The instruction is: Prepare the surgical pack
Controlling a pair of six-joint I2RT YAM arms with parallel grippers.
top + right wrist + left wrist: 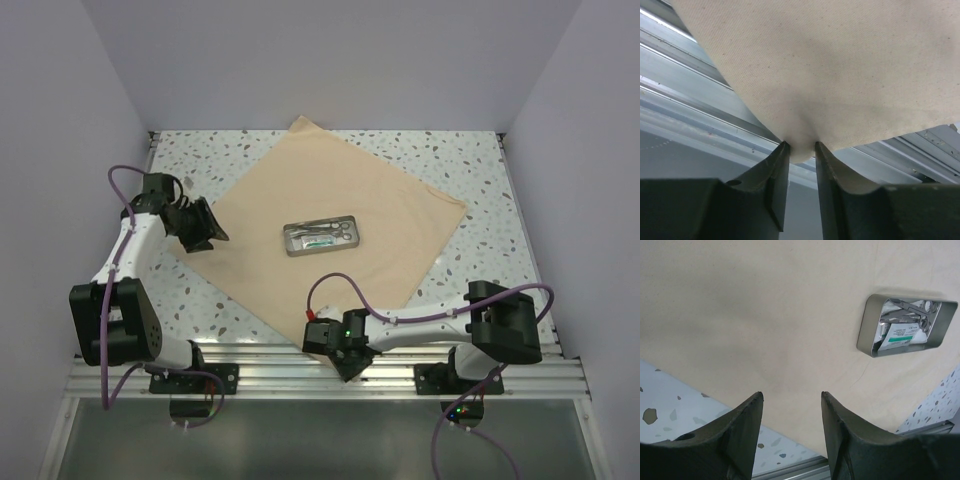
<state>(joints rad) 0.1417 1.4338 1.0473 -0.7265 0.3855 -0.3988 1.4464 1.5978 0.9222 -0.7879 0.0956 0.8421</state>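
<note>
The right tool (800, 146) grips the flat tan square wrapping sheet (300, 190) at its lower corner; left tool (791, 399) open over left corner.

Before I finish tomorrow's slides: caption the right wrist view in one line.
Right gripper pinches the tan wrapping sheet's near corner above the aluminium rail.

My left arm (135, 250) and right arm (410, 330) were white with black joints, purple cables (330, 277) looping along each; my left gripper (791, 399) was matte black.
</note>
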